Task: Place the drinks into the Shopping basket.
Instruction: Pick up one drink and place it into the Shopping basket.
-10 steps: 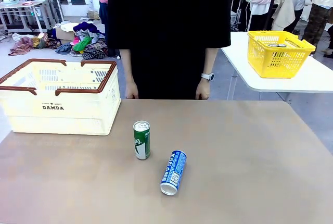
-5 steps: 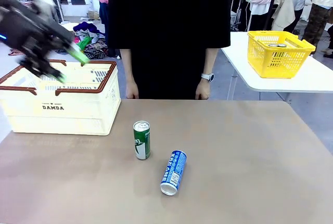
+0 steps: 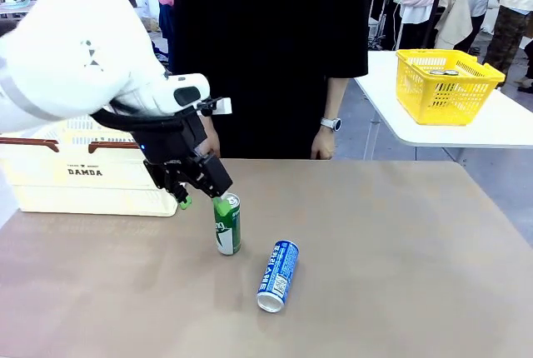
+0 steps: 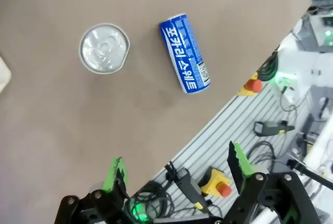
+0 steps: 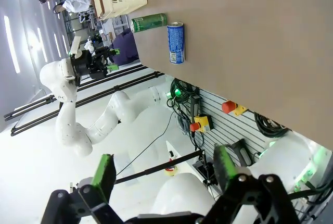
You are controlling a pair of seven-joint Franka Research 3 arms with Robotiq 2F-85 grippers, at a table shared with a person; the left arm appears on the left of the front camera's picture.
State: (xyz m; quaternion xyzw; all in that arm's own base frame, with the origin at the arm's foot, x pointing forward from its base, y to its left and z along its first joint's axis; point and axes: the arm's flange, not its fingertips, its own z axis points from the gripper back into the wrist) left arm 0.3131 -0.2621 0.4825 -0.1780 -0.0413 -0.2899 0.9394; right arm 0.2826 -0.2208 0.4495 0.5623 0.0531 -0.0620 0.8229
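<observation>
Green slim aluminium drink can (image 3: 226,225), upright on the brown counter (image 3: 400,250), stands just under the black left pincer (image 3: 201,200), its jaws apart (the right pincer (image 5: 164,166), likewise apart, is much farther).

You get bright, even overhead light on the counter (image 3: 400,250) with only faint shadows by the green can (image 3: 226,225), the near left arm (image 3: 75,50) glares white and slightly soft, and the right wrist view washes out toward its bent edges.
</observation>
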